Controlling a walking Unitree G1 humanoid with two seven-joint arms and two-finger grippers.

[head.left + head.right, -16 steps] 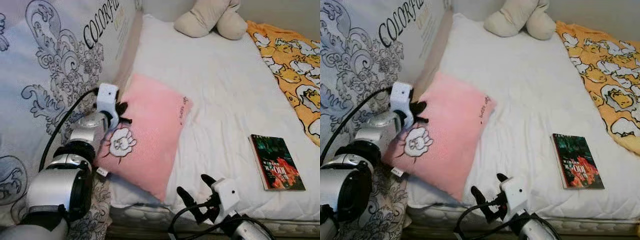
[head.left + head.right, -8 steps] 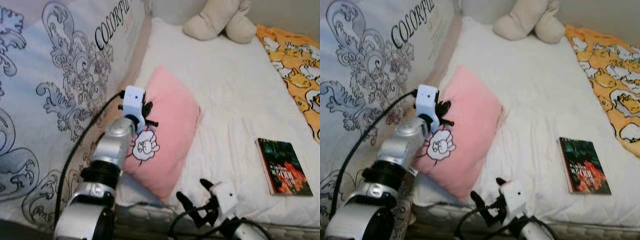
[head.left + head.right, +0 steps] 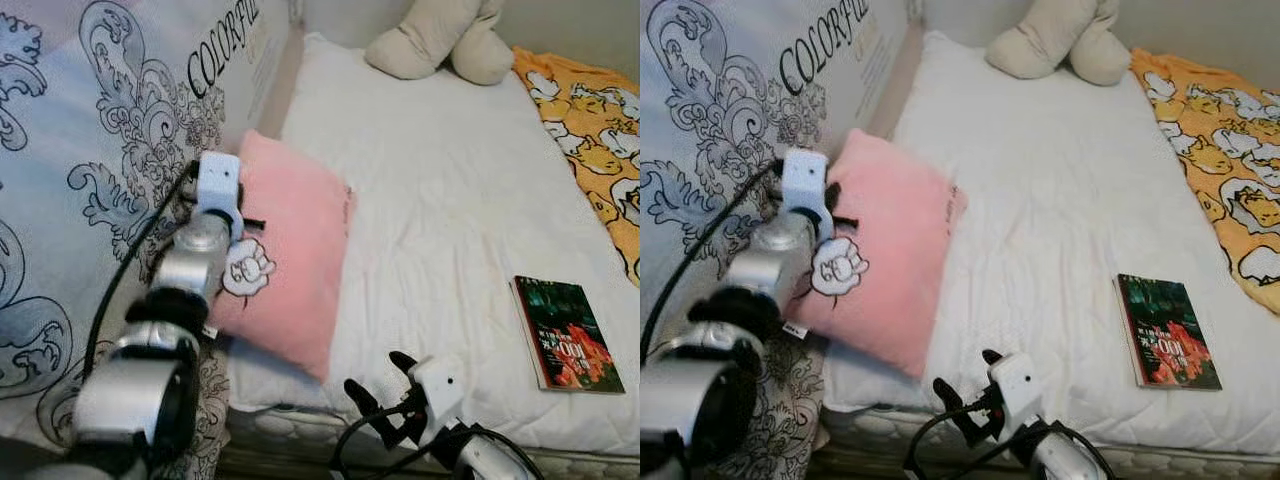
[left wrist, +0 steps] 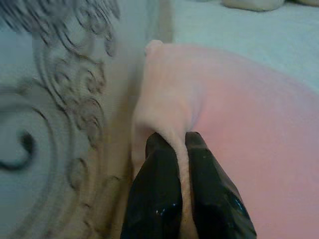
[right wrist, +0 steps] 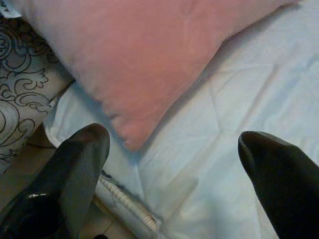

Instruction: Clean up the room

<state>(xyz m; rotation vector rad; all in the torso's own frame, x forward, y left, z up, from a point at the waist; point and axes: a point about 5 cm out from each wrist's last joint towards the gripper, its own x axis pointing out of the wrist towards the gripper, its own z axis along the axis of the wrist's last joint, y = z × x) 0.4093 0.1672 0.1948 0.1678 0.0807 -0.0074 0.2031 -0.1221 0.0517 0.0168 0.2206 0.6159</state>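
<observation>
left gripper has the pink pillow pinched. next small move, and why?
Probably lift and carry the pink pillow toward the head of the bed. The left gripper is shut on a fold at its edge, so the grasp looks ready. The pillow leans against the patterned quilt with its lower corner near the mattress edge. The right gripper hangs open below that corner.

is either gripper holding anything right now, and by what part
The left gripper is shut on the pink pillow, pinching a fold at its edge. The right gripper is open, holding nothing.
</observation>
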